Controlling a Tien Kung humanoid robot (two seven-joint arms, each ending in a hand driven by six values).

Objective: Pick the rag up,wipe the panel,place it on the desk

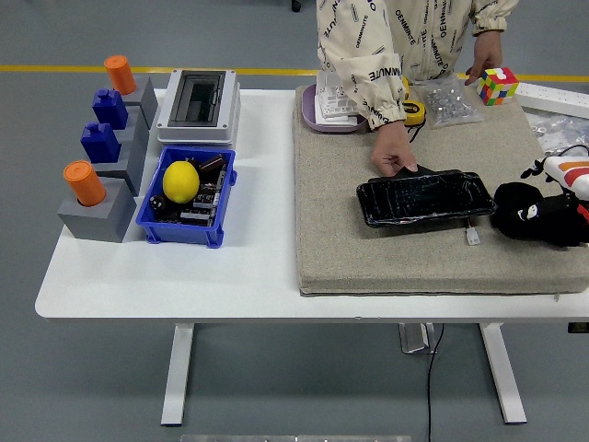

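A black rag [517, 210] lies bunched on the tan mat [350, 249], just right of the glossy black panel [423, 198]. My right hand [557, 198] comes in from the right edge and sits on the rag's right part; its dark shape merges with the cloth. A person's hand [394, 158] presses on the panel's far left edge and holds it flat. A small white connector [472, 237] on a wire lies at the panel's near right corner. My left arm is out of sight.
The person's other hand rests by a colour cube [498, 85] at the back right. Bagged parts [448, 99], a yellow tape measure [412, 110] and a purple tray [317, 118] line the mat's far edge. A blue bin [152, 216] holding a lemon [181, 180], a white box [198, 106] and grey blocks [97, 212] stand to the left.
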